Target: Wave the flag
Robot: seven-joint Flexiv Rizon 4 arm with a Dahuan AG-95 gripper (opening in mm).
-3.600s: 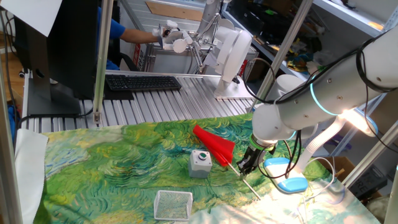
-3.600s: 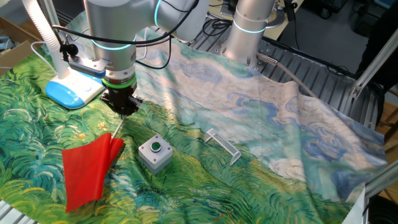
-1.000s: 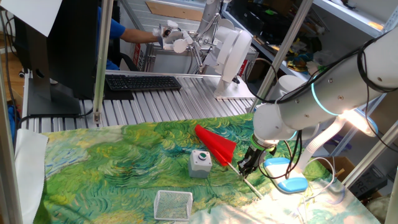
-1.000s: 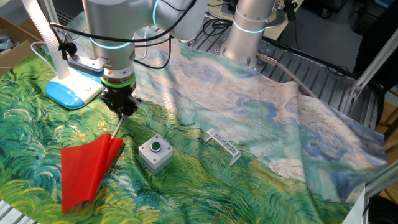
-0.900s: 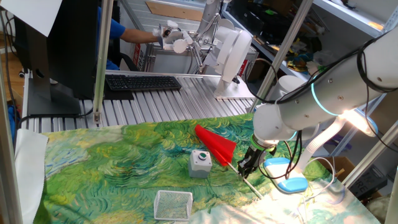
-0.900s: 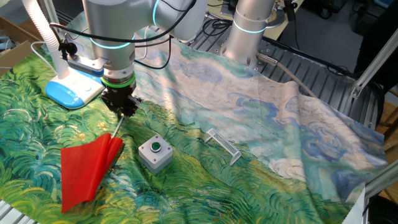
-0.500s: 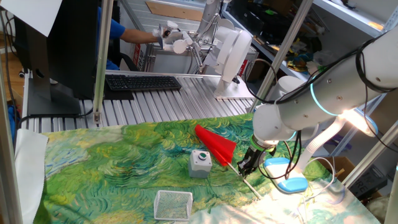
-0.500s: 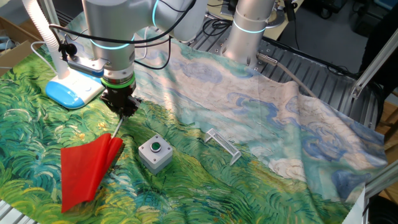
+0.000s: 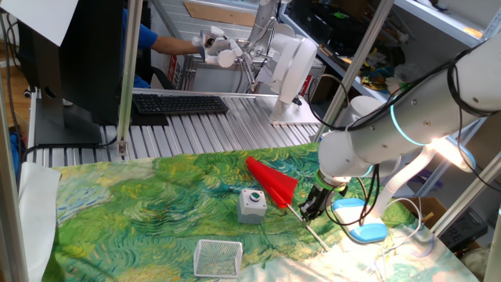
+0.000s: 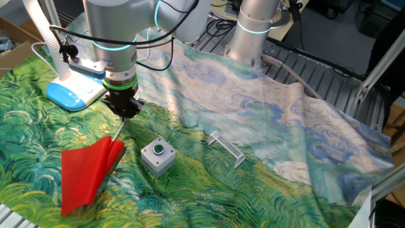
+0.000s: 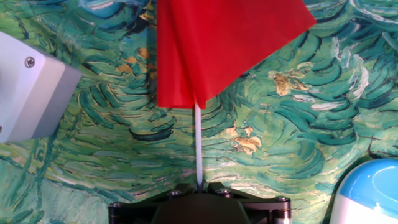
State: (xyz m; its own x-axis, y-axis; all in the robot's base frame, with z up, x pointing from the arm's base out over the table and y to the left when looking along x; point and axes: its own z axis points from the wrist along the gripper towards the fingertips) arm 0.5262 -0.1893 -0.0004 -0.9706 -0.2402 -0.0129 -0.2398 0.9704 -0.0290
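Gripping the flag (image 10: 88, 174) by its stick, my tool (image 10: 123, 113) is clamped tight; pickup not done, waving not yet under way.

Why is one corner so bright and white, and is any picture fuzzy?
One fixed view: a lamp glares at the right, washing out the cloth below it. Hand view: the flag is sharp; the end effector at the bottom edge is dark. The other fixed view: evenly lit.
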